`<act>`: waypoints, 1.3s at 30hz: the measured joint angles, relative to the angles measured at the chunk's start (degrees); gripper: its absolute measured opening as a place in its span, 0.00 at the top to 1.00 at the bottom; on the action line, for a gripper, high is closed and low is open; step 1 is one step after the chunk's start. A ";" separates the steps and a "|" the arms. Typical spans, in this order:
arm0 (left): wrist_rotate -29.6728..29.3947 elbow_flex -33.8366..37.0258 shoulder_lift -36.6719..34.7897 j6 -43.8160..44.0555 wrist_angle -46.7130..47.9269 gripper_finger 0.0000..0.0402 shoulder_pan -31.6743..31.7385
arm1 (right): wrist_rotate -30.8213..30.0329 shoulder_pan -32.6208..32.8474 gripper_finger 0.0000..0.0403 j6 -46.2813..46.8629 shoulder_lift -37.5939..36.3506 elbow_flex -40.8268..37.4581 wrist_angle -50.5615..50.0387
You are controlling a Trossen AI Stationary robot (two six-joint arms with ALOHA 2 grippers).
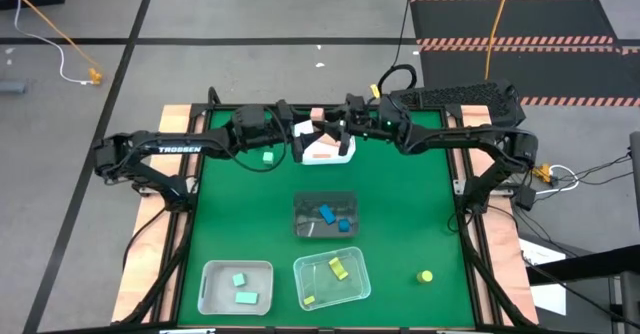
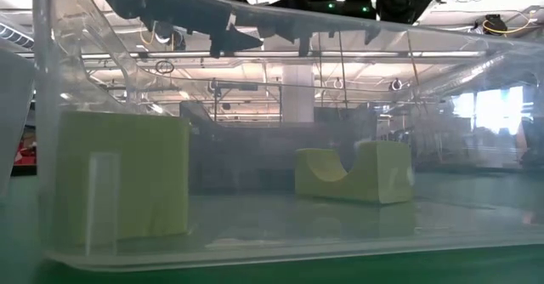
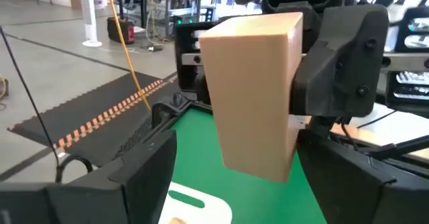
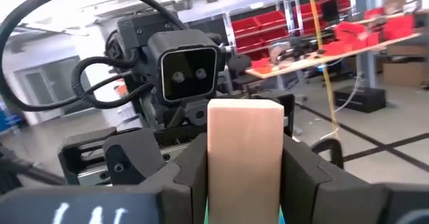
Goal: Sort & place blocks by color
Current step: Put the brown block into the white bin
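- The clear plastic bin (image 2: 255,233) sits right against the low camera; through its wall show two yellow wooden blocks (image 2: 127,173), one a squared piece and one with a curved notch.
- The green table mat (image 1: 400,204) is the largest thing in the high view, and every place below is given relative to the white plastic bin (image 1: 345,152) at its far middle.
- The dark translucent bin (image 1: 300,214), holding blue wooden blocks (image 1: 327,214), lies nearer the camera side than the white bin; the clear bin and a pale bin (image 1: 215,274) with mint green blocks (image 1: 246,297) lie nearer still.
- The left gripper (image 1: 300,134) and the right gripper (image 1: 340,129) meet just above the white bin, facing each other.
- The tan rectangular wooden block (image 4: 244,153) is clamped between the right gripper's fingers, which are closed against its two sides. In the left wrist view the block stands beyond the left gripper's own fingers, so the left jaws look spread and empty.
- A loose mint green cube (image 1: 268,157) lies just left of the white bin; a yellow wooden cylinder (image 1: 426,275) lies well away, toward the near right.
- Risk, as I judge it: with both grippers so close, the left one may knock the block or the right fingers, so that the block falls outside the white bin.
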State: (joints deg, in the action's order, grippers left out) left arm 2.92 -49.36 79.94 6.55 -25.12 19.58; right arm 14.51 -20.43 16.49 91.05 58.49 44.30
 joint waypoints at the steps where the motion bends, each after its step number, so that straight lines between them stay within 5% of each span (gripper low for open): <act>1: 0.01 0.00 -0.02 -0.38 0.06 0.24 0.05 | 0.88 -0.01 0.73 -0.04 0.06 0.17 -0.15; 15: 6.55 0.15 0.00 1.94 -0.69 0.58 -1.22 | 2.28 2.51 0.73 -0.27 -0.15 0.37 -2.90; 25: 7.15 0.15 -0.07 3.30 -0.04 0.63 -2.63 | 3.29 3.29 0.71 -0.72 -0.66 0.34 -3.85; 33: 2.64 0.10 0.00 4.48 3.46 0.64 -2.46 | 2.00 1.14 0.27 -0.28 -5.04 0.34 -17.42; 39: -0.76 0.09 0.00 6.63 9.73 0.64 -0.24 | 2.05 -0.64 0.13 0.55 -11.31 0.27 -31.48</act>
State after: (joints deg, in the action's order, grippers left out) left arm 2.16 -49.28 79.94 13.17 -15.39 19.34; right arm 16.56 -21.07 17.04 79.74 58.76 12.81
